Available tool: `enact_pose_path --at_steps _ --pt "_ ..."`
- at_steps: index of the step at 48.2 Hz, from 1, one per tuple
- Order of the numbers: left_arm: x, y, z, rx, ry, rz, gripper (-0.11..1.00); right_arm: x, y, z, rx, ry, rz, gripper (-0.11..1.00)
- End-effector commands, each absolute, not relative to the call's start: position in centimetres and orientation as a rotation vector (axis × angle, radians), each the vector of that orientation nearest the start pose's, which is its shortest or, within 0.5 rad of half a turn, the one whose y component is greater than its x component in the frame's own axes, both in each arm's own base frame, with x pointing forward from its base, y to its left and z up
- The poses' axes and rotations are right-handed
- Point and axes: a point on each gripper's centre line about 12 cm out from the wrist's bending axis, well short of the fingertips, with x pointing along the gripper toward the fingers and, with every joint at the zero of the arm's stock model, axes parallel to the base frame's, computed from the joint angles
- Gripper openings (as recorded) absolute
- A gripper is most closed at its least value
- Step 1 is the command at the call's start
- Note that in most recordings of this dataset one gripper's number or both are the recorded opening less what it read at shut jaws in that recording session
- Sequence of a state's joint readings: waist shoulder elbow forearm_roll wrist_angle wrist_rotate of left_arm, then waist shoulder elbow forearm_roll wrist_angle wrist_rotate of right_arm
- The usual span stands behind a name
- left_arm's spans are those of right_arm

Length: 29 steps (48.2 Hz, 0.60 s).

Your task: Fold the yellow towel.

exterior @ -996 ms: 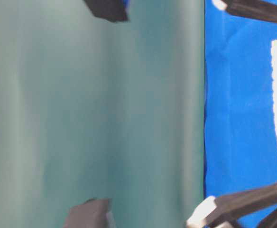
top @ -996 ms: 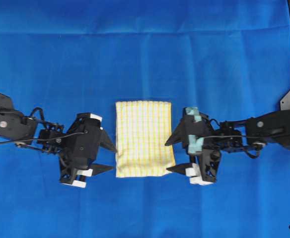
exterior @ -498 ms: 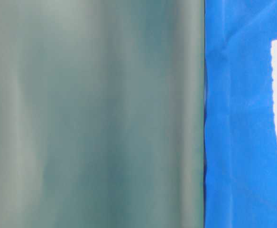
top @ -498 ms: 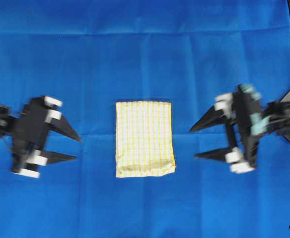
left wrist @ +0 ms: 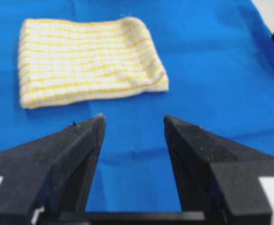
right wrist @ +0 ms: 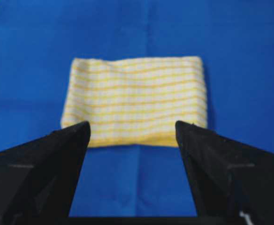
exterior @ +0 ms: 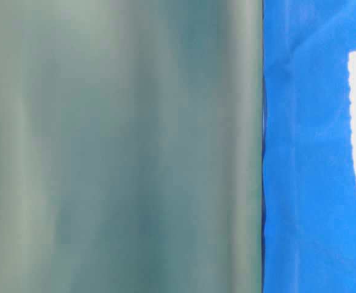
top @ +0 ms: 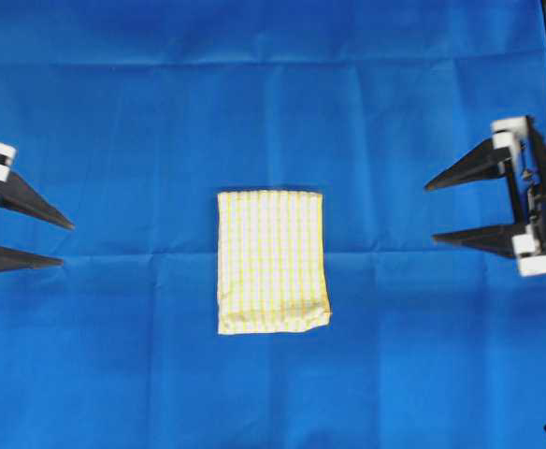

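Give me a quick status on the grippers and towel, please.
Left gripper open, empty. Right gripper open, empty. Yellow towel folded flat on blue cloth, untouched. Nothing in the way.

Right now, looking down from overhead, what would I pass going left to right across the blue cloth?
Left tool, open → yellow towel, folded → right tool, open.

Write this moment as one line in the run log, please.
yellow towel: folded, flat on blue cloth | left fingers: open, empty, apart from towel | right fingers: open, empty, apart from towel

Matt woven checked cloth yellow towel (top: 272,261)
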State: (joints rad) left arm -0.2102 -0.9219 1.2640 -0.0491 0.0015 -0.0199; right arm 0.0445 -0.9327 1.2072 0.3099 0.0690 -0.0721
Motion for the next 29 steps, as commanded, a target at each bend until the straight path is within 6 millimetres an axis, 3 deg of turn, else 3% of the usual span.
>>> enact_pose_path --at_steps 1,12,29 --pt "18.1 -3.7 21.8 -0.033 0.312 -0.189 0.46 18.8 0.9 23.5 0.227 0.316 0.016 0.74" --pt "16.6 -3.0 21.0 -0.036 0.281 -0.168 0.46 16.9 0.6 21.8 0.232 0.279 0.007 0.74" --pt "16.0 -2.4 19.7 -0.039 0.295 -0.137 0.46 16.6 0.5 20.3 0.241 0.294 -0.008 0.74"
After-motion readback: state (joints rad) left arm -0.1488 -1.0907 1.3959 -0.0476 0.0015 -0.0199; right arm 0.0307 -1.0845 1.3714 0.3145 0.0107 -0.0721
